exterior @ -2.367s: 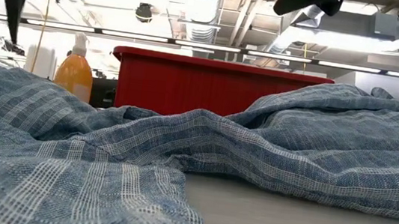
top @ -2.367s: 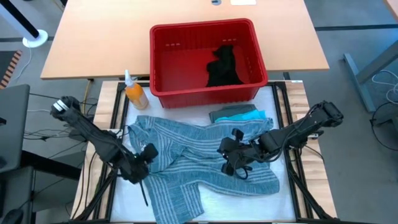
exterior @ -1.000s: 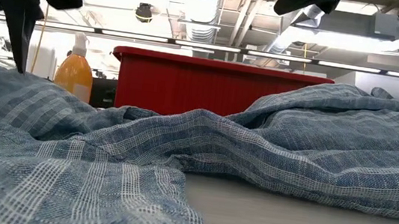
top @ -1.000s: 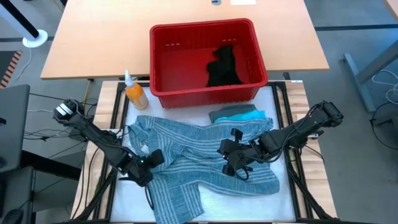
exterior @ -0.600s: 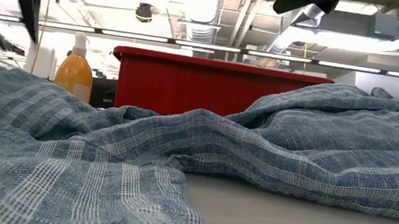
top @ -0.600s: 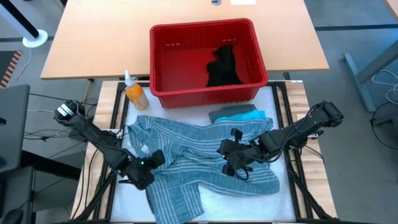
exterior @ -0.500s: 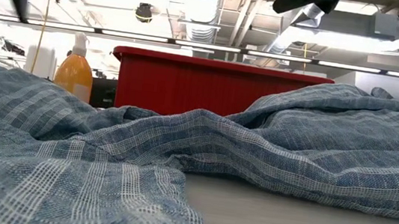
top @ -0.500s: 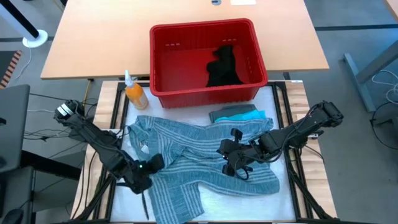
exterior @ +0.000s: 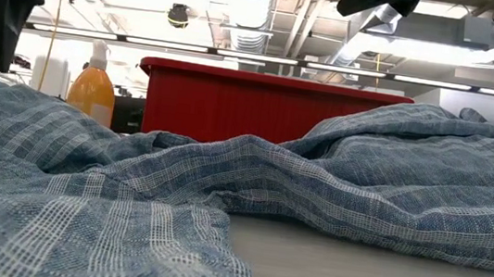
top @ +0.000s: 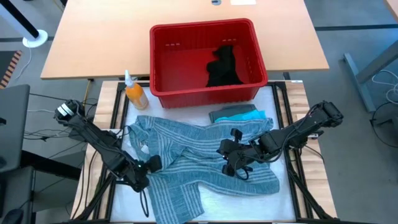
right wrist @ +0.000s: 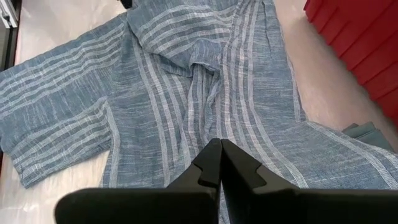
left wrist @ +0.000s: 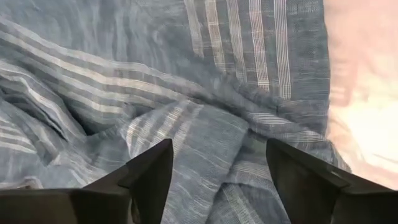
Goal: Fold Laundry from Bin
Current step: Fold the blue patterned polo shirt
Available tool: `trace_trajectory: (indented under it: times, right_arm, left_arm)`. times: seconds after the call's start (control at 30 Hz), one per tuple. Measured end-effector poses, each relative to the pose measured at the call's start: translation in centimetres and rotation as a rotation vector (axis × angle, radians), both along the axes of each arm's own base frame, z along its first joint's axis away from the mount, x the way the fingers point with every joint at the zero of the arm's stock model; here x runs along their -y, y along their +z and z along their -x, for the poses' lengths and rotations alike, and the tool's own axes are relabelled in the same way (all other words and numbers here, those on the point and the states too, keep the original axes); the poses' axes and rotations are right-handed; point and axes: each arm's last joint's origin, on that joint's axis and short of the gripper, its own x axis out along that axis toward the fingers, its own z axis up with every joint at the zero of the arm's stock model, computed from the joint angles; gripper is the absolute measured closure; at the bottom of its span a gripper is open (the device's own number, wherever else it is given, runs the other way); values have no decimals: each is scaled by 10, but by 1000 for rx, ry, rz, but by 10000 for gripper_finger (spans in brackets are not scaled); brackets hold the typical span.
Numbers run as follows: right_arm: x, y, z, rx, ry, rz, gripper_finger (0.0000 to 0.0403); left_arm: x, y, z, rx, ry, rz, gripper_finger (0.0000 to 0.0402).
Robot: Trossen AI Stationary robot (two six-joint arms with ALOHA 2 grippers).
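Letting go: left pincer (left wrist: 214, 171) just spread wide, dropped striped shirt (top: 199, 165) edge; right pincer (right wrist: 219, 163) shut, empty. Flattening continues, fold pending.

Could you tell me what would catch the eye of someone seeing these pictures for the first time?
The blue striped shirt sprawls crumpled across the near half of the table, with the left gripper open at its left edge and the right gripper shut over its right part. Behind it stands the bright red bin with a black garment inside. An orange bottle stands by the bin's left corner, and folded grey-green and turquoise clothes lie just before the bin.
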Motion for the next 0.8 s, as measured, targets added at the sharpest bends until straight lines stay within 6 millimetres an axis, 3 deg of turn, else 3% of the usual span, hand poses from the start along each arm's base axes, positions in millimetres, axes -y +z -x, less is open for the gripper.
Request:
trace_trajectory:
  times: [0.23,0.6,0.8]
  right_arm:
    - [0,0,0,4,0,-2,369]
    - [2,1,-2,10,-8,-6,369]
    - [3,0,-2,10,-13,-5,369]
  left_arm:
    - [-12,-15,-3,18,34,-36,150]
    - [-14,-16,-7,42,37,-30,150]
    - [-14,-16,-12,59,73,28,178]
